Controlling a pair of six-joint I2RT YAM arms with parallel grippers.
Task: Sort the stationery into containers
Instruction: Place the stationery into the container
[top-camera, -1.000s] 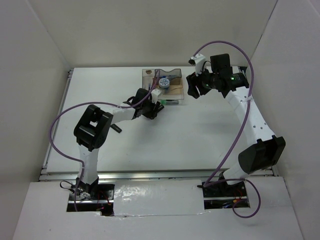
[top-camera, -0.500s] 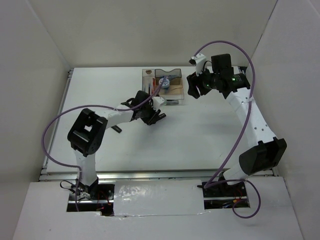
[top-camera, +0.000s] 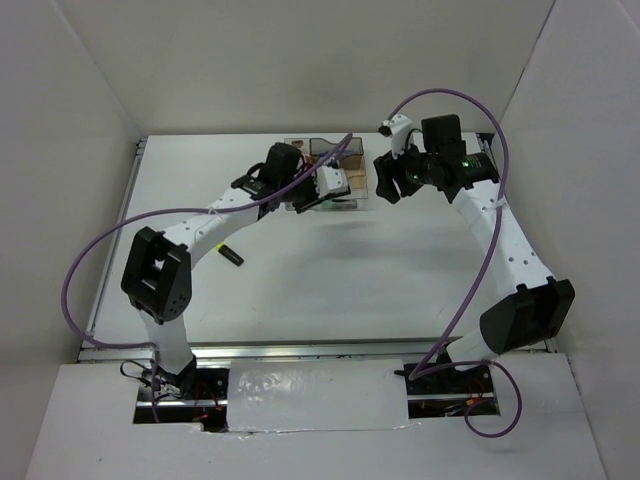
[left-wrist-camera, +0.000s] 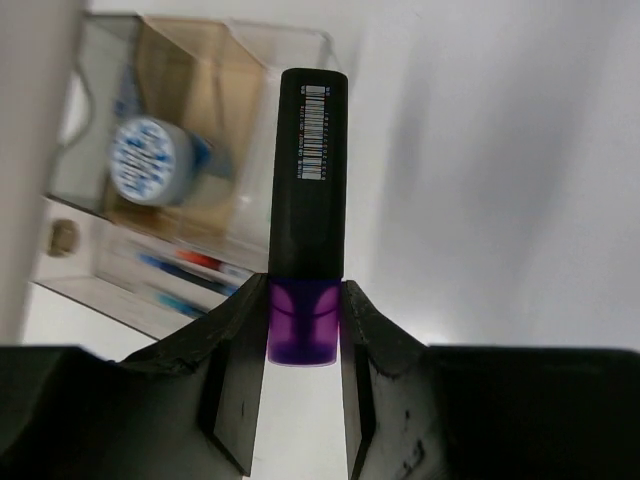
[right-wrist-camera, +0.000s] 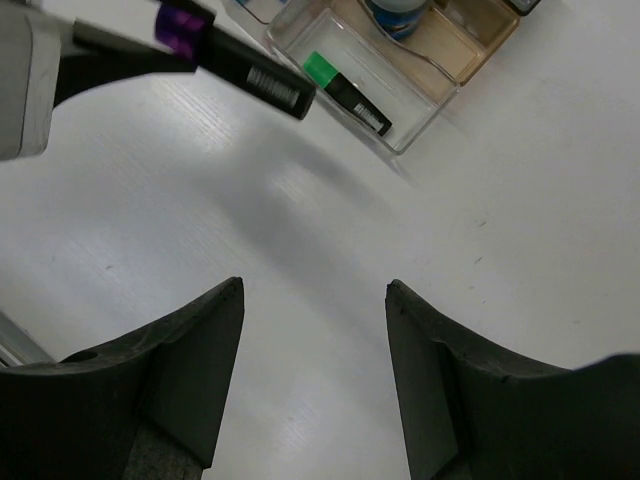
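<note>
Purple highlighter (left-wrist-camera: 306, 200) juts from left end effector (left-wrist-camera: 303, 300), pinched at purple end.

Organiser (left-wrist-camera: 215, 90) translucent glossy plastic; highlighter (left-wrist-camera: 307, 180) barrel matt black.

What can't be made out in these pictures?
Organiser contents, top view: left arm covers most compartments.
Pens, left wrist view: blurred behind the smoky wall; number unclear.
Tub, right wrist view: cut by top edge.
</note>
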